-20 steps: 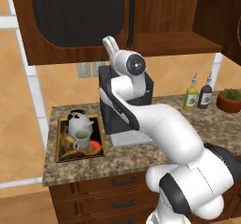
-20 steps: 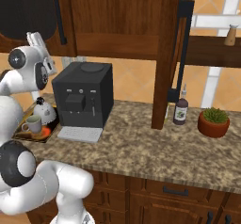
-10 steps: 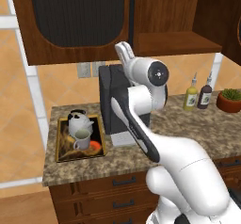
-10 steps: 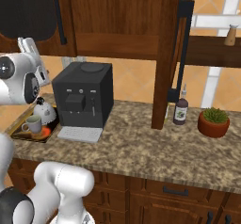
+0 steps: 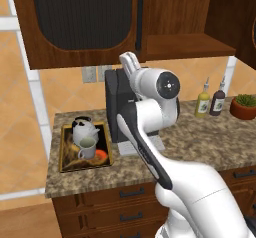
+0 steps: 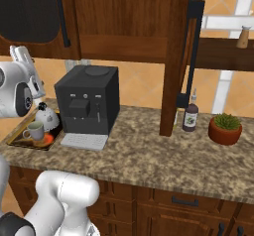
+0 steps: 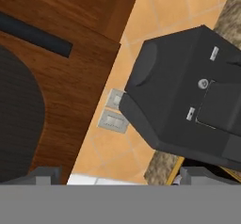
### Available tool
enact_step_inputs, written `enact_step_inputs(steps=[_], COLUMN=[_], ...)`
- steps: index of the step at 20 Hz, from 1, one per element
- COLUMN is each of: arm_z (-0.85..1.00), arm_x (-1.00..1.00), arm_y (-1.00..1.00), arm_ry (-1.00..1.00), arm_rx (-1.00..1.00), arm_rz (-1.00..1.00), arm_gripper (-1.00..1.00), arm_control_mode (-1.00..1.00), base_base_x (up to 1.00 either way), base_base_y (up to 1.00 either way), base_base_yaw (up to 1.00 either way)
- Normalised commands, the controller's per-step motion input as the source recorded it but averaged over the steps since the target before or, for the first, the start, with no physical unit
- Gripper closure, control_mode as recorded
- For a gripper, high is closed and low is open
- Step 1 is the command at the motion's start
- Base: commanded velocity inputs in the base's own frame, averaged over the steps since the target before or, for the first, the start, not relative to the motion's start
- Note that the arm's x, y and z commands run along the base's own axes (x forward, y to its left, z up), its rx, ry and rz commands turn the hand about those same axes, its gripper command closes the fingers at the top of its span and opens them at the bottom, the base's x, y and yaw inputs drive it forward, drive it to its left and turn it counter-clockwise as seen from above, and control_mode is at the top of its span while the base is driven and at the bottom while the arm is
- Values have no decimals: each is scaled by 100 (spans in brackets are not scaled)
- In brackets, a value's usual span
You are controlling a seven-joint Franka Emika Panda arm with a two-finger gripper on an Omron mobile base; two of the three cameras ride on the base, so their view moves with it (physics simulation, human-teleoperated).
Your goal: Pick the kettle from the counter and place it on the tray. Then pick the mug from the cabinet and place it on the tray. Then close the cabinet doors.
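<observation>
Kettle (image 5: 83, 129) and mug (image 5: 87, 147) both sit on the tray (image 5: 68, 161), mug touching or just in front of kettle. Tray lies at the counter's (image 5: 210, 142) left end, just beside the coffee machine (image 6: 88, 106). Judgement: both placing steps look done; remaining step is the cabinet doors.

Left door (image 5: 80, 19) lies flat across the cabinet front w/ bar handle (image 5: 140, 18) at its right edge; it appears closed. Right door (image 6: 179, 56) stands swung out, edge-on in the right base view, w/ bar handle (image 6: 190, 51) facing the room. Cabinet shelf board (image 5: 182, 46) is exposed.

Handling, judged: door is a rigid hinged wood panel, moderately heavy, not fragile. It turns on a fixed arc only. Bar handle looks smooth, prob. slippery, so a flat push on the outer face near the free edge should serve better than a pinch grip.

End effector (image 5: 128, 63) is raised near the lower edge of the left door, above the coffee machine. Hand view shows the two finger tips (image 7: 44, 175) well apart w/ nothing between them: spread, empty.

Clearances: open door's lower edge hangs near two bottles (image 5: 210, 98), w/ a potted plant (image 6: 225, 128) just beyond. Judgement: door sweep should pass above the counter, but the arm must stay clear of the bottles. Counter in front of the machine offers free room.
</observation>
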Motion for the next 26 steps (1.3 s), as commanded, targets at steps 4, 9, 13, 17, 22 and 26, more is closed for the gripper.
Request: enact_step_inputs(steps=[4,9,13,17,22,26], arm_z=[-14,-15,-14,-13,-14,-12], arm_x=[-2,-2,-1,-1,-1,-25], arm_y=[1,4,9,7,13,0], arm_ry=[3,8,9,6,4,0], arm_rx=[0,0,-1,-1,-3,0], arm_rz=[0,0,0,0,0,0], arm_gripper=[-100,-100,-100,-100,-100,-100], arm_control_mode=[-100,-100,-100,-100,-100,-100], base_base_x=[0,0,0,0,0,0], base_base_y=[0,0,0,0,0,0], base_base_yaw=[0,0,0,0,0,0])
